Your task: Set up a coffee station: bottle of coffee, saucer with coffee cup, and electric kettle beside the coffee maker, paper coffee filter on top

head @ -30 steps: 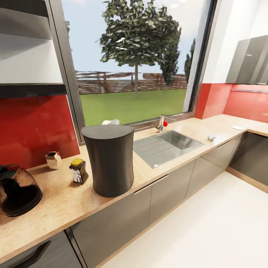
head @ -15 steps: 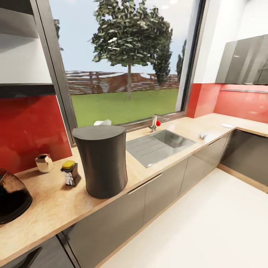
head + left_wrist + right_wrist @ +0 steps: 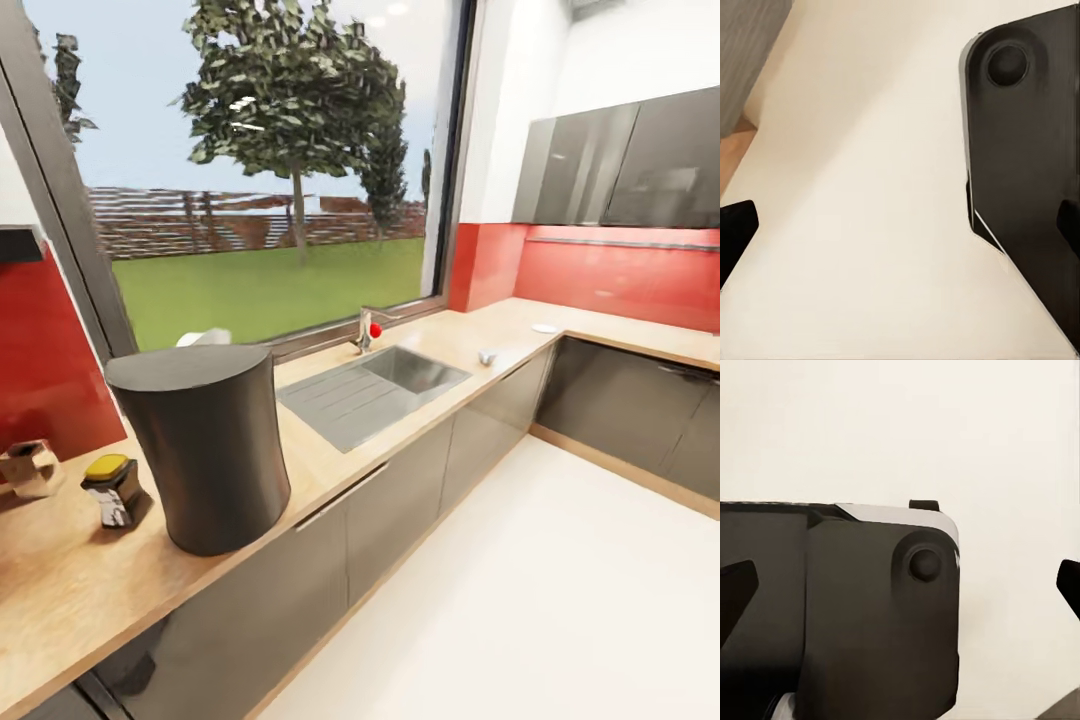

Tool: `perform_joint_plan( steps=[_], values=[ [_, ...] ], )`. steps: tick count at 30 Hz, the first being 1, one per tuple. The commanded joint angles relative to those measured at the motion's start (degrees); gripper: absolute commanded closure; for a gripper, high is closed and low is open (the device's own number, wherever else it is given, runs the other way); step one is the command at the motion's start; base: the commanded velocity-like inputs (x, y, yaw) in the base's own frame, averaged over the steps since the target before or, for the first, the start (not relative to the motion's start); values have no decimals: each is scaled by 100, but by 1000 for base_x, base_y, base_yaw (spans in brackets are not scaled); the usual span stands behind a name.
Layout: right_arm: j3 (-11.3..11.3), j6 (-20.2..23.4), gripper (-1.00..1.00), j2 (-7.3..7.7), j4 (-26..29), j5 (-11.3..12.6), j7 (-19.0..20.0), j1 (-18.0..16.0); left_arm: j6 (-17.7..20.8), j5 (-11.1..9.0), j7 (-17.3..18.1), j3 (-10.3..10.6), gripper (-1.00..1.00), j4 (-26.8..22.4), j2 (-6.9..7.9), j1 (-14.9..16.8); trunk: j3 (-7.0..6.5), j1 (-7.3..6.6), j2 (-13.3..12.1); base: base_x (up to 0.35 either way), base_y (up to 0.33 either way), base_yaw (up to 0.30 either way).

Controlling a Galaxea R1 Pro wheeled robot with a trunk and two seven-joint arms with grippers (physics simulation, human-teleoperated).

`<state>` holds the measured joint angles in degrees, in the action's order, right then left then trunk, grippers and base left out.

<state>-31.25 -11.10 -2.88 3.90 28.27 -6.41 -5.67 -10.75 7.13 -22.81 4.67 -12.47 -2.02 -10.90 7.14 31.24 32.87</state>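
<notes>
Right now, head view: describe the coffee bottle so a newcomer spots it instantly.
Find the tall dark grey coffee maker on the tan countertop. Just beside it, toward the red wall, stands the bottle of coffee: a tiny dark jar with a yellow cap and white label.

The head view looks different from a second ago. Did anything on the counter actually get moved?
Nothing on the countertop moved; the camera turned to the right. The kettle that stood at the left edge has slipped out of the picture, and more of the far corner counter shows. The coffee maker, the bottle of coffee beside it and the sink kept their places relative to each other.
</notes>
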Motion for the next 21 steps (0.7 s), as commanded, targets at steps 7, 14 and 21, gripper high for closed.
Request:
perform_joint_plan(
  steps=[7, 14, 21],
  values=[
    [-48, -23, -100, -1, -3, 47, -18, -5, 133, 36, -81, 42, -100, -13, -46, 0, 9, 4, 8, 160, -231, -300],
    [-53, -24, -100, -2, -3, 47, -18, -5, 146, 16, -189, -12, -100, 2, -29, 0, 9, 4, 8, 232, -205, -300],
    [-57, -24, -100, -2, -3, 47, -18, -5, 257, -84, -989, -229, -100, 7, -32, 113, 9, 4, 8, 247, -196, -300]
  ],
)
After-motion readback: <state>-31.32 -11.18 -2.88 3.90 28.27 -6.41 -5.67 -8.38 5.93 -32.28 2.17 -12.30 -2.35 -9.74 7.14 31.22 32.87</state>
